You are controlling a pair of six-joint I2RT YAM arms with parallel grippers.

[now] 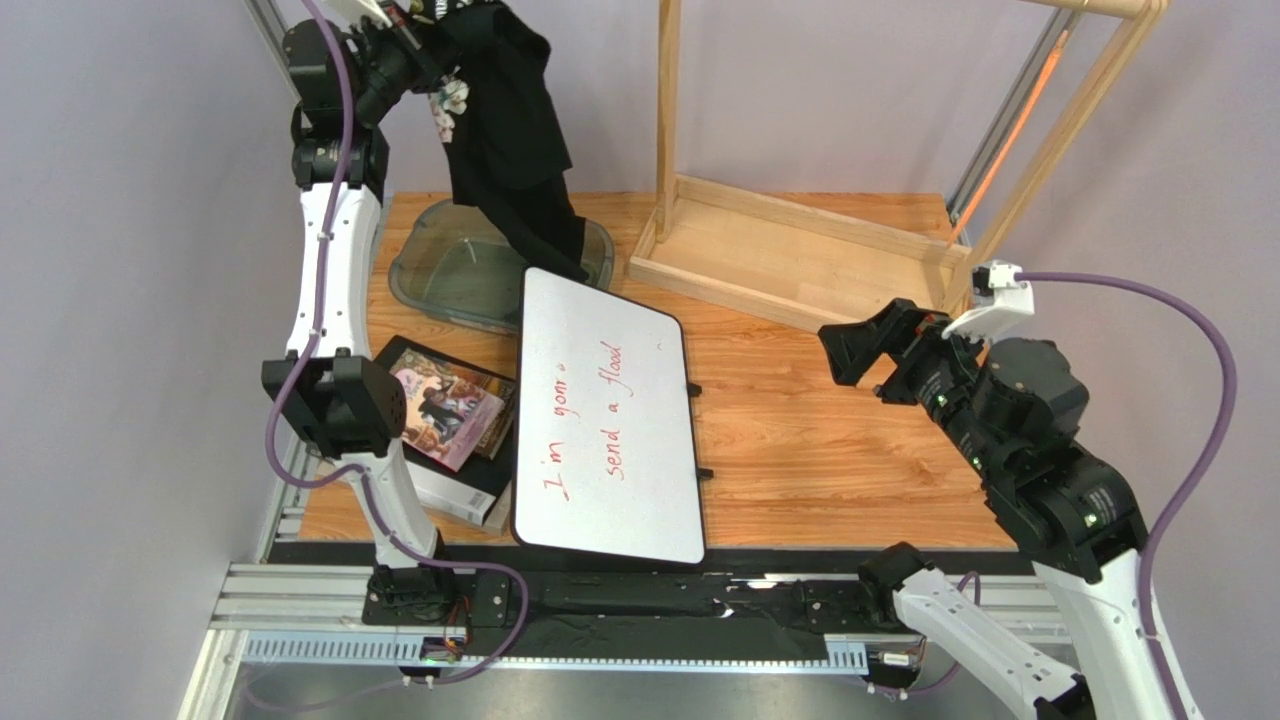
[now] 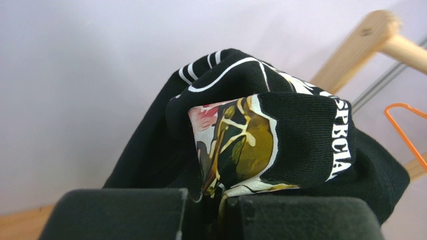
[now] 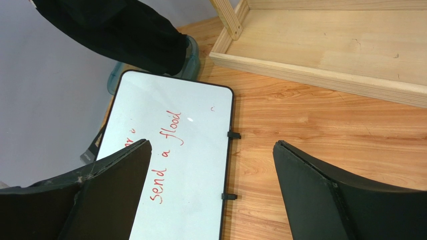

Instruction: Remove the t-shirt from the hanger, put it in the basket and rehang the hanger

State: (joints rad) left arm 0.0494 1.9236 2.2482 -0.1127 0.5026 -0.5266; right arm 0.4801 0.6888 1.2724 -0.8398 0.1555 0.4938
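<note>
The black t-shirt (image 1: 519, 135) with floral print hangs bunched from my left gripper (image 1: 436, 72), raised high at the back left. In the left wrist view the fingers (image 2: 125, 212) are shut on a fold of the t-shirt (image 2: 280, 135) with print and white lettering. Its lower end hangs over a clear tub (image 1: 451, 270). The orange hanger (image 1: 1010, 143) is at the right side of the wooden rack, apart from the shirt; it also shows in the left wrist view (image 2: 403, 127). My right gripper (image 1: 854, 353) is open and empty above the table, to the right of the whiteboard.
A whiteboard (image 1: 609, 435) with red writing lies mid-table. The pale wooden rack (image 1: 796, 248) stands at the back right, its base in the right wrist view (image 3: 326, 50). A picture-covered case (image 1: 443, 408) lies at the left, by the left arm's elbow.
</note>
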